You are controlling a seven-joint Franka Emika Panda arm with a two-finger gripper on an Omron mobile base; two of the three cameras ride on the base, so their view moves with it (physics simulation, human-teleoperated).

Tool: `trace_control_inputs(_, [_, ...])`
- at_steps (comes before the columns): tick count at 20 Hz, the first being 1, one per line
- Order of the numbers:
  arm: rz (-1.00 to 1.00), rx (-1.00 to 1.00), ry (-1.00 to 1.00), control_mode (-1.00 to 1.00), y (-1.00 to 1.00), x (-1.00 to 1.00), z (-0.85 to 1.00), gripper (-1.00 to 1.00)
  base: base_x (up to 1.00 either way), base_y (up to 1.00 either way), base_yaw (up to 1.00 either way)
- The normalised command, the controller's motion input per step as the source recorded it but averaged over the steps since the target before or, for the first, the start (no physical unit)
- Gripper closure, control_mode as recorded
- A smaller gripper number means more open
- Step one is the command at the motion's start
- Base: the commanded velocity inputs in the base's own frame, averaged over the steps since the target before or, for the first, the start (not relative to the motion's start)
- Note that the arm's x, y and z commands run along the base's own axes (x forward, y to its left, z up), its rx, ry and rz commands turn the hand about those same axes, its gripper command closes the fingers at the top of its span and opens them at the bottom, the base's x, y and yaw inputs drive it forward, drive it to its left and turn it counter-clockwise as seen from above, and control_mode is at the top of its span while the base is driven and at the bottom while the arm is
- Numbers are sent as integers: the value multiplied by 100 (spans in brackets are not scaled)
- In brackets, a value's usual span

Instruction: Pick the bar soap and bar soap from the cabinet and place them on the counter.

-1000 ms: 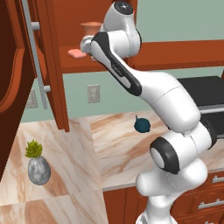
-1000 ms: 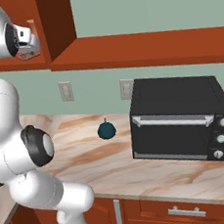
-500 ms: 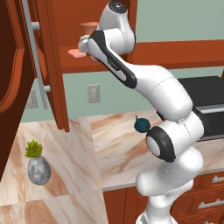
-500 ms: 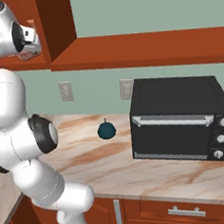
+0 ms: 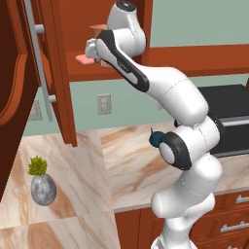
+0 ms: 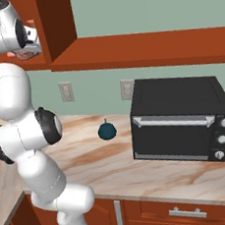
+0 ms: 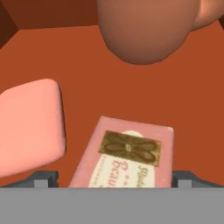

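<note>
Printed soap: a rectangular bar soap [image 7: 127, 155] is lying flat on the cabinet [image 7: 131, 87] shelf floor, its long axis running from the fingertips away and slightly toward the right of the hand view.
Plain soap: a salmon-pink bar [image 7: 28, 124] is lying just beside it on that view's left, apart from it.
Gripper: the gripper [image 7: 111, 177] is reaching into the cabinet, jaws standing wide, one tip at either side of the printed soap's near end.
Open room: a terracotta mug [image 7: 144, 28] is standing beyond the soaps.
Below: the counter [image 5: 121, 160] is lying well under the shelf.
</note>
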Motion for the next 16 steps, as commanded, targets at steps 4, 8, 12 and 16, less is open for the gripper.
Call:
trace_control_inputs(4, [0,0,4,-100,6,3,-18,100,0,0,0])
trace_control_inputs(8, [0,0,0,-100,2,-16,-22,100,0,0,0])
trace_control_inputs(12, [0,0,-3,-100,1,-47,-32,100,0,0,0])
trace_control_inputs(16, [1,0,-10,-100,0,-67,-39,100,0,0,0])
